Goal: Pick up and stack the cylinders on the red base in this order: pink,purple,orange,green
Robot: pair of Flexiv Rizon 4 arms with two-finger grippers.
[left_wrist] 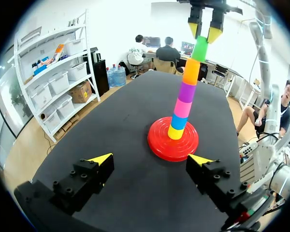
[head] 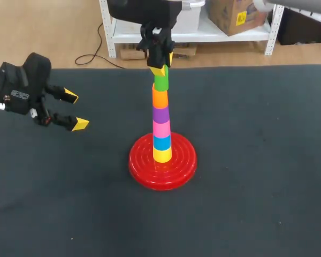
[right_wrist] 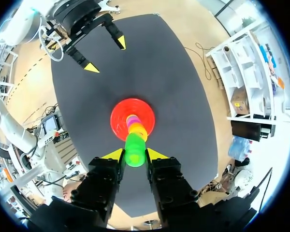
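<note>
Six-piece stack (head: 161, 122) is standing on red base (head: 142, 166) | right gripper (left_wrist: 204, 32) is clasping topmost green cylinder (head: 161, 82) | left gripper (head: 74, 110) is hanging spread, well apart.

A dark grey tabletop (head: 267, 176) takes up nearly all of the head view, lying under the left claw (head: 75, 110) and stretching well ahead of it. Its surface is matte and plain, with faint pale specks. Even, soft light falls across it.
</note>
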